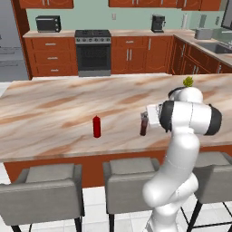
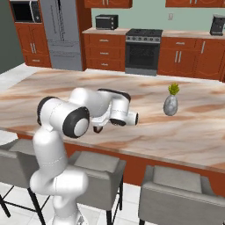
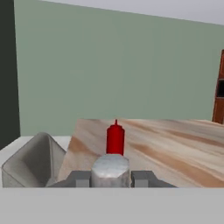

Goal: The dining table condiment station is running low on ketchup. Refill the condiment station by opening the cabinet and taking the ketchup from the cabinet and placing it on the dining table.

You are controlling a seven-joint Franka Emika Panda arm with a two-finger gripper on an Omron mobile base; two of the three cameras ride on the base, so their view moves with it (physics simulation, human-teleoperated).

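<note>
A: What is the gripper (image 3: 111,178) doing?
B: Clamped on the ketchup (image 1: 144,123), its cap between the fingers, bottle upright over the dining table (image 1: 54,113).
A: Why there?
B: Likely to set it near the red bottle (image 1: 96,126), well apart.

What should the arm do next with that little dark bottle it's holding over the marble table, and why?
Probably open the gripper and let go. The ketchup stands upright with its base seemingly on the dining table, beside the red bottle, and the fingers sit closed on either side of its cap. I cannot tell whether the base fully touches.
</note>
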